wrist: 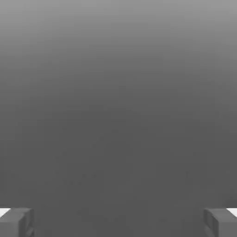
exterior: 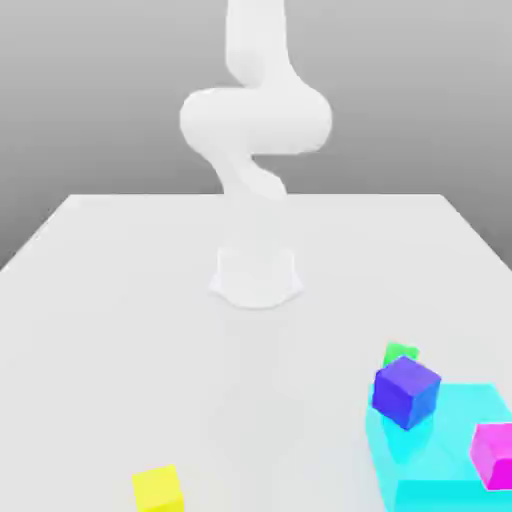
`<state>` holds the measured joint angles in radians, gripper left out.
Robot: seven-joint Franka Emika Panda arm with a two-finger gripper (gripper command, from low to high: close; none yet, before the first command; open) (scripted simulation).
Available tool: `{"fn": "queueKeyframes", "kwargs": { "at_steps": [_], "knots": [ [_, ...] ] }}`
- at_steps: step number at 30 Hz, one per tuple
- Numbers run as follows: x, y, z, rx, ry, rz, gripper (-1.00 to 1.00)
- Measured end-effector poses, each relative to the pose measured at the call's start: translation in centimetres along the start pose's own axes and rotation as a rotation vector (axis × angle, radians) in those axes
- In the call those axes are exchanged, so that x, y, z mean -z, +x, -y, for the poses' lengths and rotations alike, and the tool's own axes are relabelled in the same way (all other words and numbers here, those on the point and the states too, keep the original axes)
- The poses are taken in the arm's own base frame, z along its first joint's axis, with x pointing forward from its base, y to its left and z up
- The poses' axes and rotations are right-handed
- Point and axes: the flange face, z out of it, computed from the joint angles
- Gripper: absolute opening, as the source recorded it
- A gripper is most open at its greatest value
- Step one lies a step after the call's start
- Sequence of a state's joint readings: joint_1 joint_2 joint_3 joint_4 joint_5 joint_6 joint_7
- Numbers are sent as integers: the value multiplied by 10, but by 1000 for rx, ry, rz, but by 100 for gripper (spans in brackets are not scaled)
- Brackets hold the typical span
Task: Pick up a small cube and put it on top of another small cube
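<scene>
A small yellow cube [exterior: 158,488] lies on the white table [exterior: 120,330] near the front, toward the exterior view's left. A blue-purple cube [exterior: 406,391] sits at the far left corner of a large cyan block [exterior: 440,450] on the exterior view's right. A magenta cube [exterior: 494,455] rests on the same block at the frame's edge. A small green cube [exterior: 399,352] peeks out behind the blue-purple one, mostly hidden. In the hand view my gripper [wrist: 118,222] is open, its grey fingertips [wrist: 16,222] far apart, with nothing between them and plain grey background ahead.
The white arm [exterior: 255,120] rises from its round base [exterior: 256,275] at the table's middle and leaves the top of the exterior view. Bare table stretches between the base and the cubes.
</scene>
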<state>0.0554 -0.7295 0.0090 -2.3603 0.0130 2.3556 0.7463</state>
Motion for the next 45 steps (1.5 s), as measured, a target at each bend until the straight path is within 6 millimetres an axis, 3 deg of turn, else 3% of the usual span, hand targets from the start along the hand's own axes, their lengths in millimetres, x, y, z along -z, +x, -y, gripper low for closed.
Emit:
{"fn": "queueKeyframes", "kwargs": {
  "at_steps": [5,10,14,18,20,26,27,35,42,44,45],
  "knots": [
    [-120,-83,12,232,-42,199,0],
    [-208,-194,0,479,-81,386,0],
    [-256,-296,-35,701,-115,539,0],
    [-281,-403,-99,968,-155,703,0],
    [-292,-422,-117,1010,-164,730,0],
    [-328,-451,-144,1022,-165,742,0],
    [-332,-453,-147,1022,-165,742,-100],
    [-328,-451,-144,1024,-167,741,-100],
    [-288,-429,-117,1036,-170,743,-100],
    [-283,-425,-95,1048,-174,745,-100],
    [-286,-410,-86,1019,-187,740,-100]
  ]
}}
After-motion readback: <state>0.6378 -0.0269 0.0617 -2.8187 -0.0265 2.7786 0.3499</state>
